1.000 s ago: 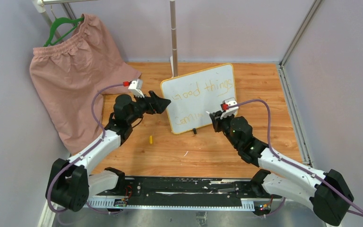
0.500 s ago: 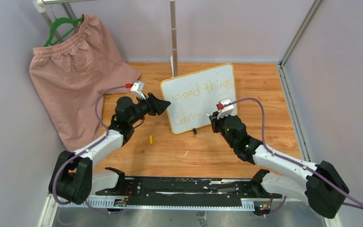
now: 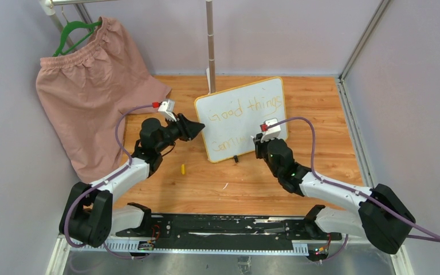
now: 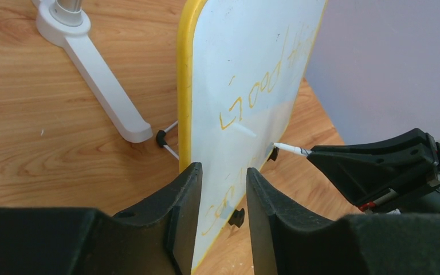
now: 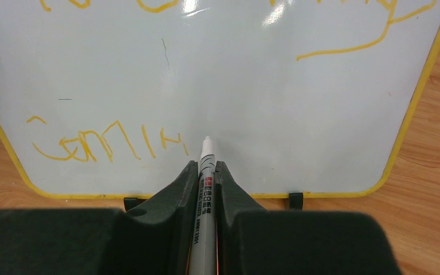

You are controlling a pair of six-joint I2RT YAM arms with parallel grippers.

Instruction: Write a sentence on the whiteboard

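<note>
The whiteboard (image 3: 243,117) stands propped upright near the middle of the wooden counter (image 3: 252,180), leaning back just in front of a white stand (image 4: 100,86) whose pole rises behind it. Its two small black feet (image 5: 295,199) rest on the wood. The sentence (image 3: 246,109) runs in thin yellow-orange letters: "Good things" on the upper line, and a lower line that reads roughly "Comin" so far. The right gripper (image 5: 206,172) faces the lower part of the board, its jaws closed narrowly on a slim white marker (image 5: 205,152). The marker's tip is held a little short of the white surface just after the last letter of the lower line. The left gripper (image 4: 220,172) sits at the board's left edge, the yellow frame passing behind one jaw. The gap is narrow, but I cannot tell whether the jaws actually press on the board. A small yellow piece (image 3: 183,168) lies on the counter in front of the board, apart from it. A pink cloth (image 3: 86,86) hangs from a green hanger (image 3: 74,31) at the far left.
</note>
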